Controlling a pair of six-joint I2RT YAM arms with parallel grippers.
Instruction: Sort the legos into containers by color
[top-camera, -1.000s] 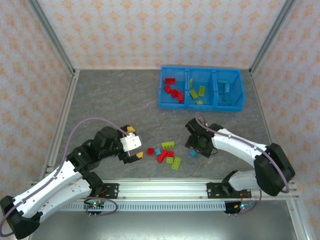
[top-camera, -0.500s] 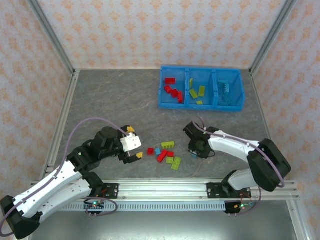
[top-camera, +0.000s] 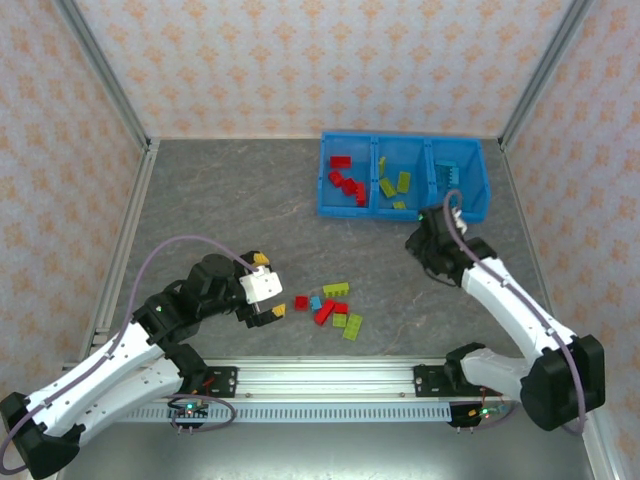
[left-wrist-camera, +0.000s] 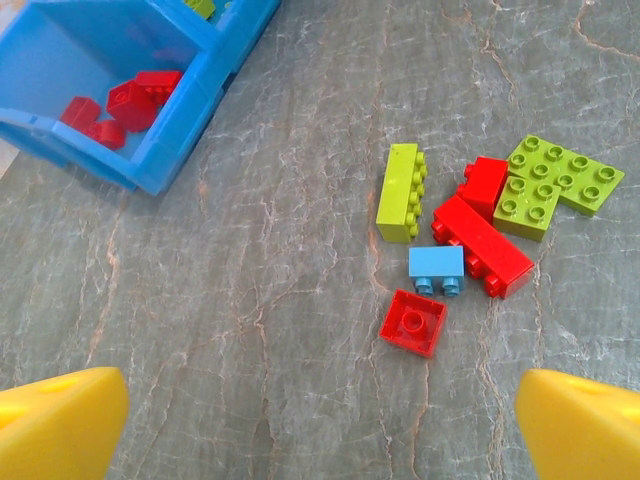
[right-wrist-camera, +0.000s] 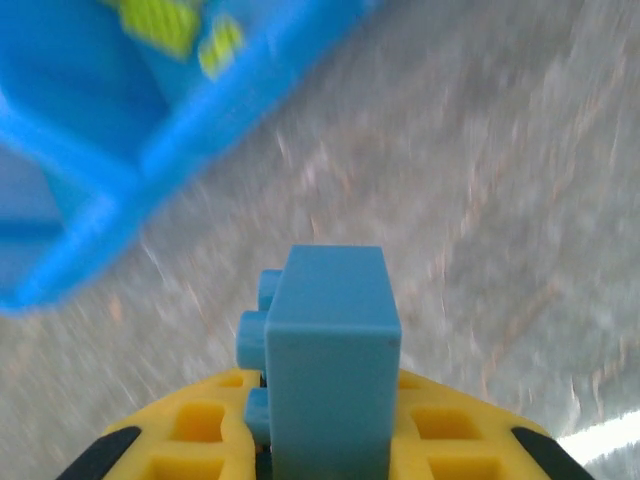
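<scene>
The blue bin (top-camera: 400, 212) stands at the back right: red legos (top-camera: 346, 181) in its left compartment, yellow-green ones (top-camera: 392, 184) in the middle, light blue ones (top-camera: 452, 182) in the right. A loose pile lies mid-table: a red square brick (left-wrist-camera: 413, 322), a light blue brick (left-wrist-camera: 436, 268), a long red brick (left-wrist-camera: 483, 246), a yellow-green brick (left-wrist-camera: 400, 192) and green plates (left-wrist-camera: 560, 180). My left gripper (top-camera: 270, 285) hovers open just left of the pile. My right gripper (top-camera: 430, 245) is shut on a light blue brick (right-wrist-camera: 325, 360), just in front of the bin (right-wrist-camera: 90, 190).
Metal frame posts and patterned walls enclose the grey stone-look table (top-camera: 230, 210). A rail (top-camera: 330, 375) runs along the near edge by the arm bases. The right wrist view is motion-blurred.
The right gripper has lifted a light blue brick off the table beside the pile and swung back and right toward the bin. The left arm has not moved.
</scene>
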